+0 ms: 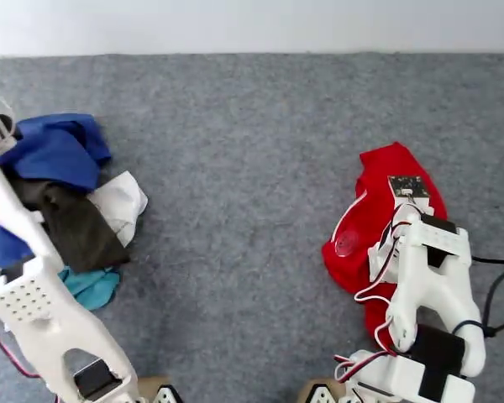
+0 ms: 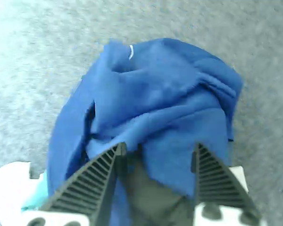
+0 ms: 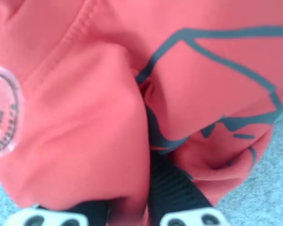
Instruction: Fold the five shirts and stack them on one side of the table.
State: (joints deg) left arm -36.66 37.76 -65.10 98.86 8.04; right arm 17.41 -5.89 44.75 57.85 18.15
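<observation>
Left pincer point(image 2: 158, 151) apart, hovering just above the blue shirt point(image 2: 170, 94). Right pincer point(image 3: 144, 181) clamped on a fold of the red shirt point(image 3: 85, 117), on the tabletop point(image 1: 252, 126).

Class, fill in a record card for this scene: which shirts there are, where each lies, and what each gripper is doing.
Shirts: five, all crumpled
Heap by left arm: blue shirt, brown shirt, white shirt, teal shirt
By right arm: red shirt, apart from the heap
Left gripper: open, over blue shirt
Right gripper: shut on red shirt
Table: grey
</observation>
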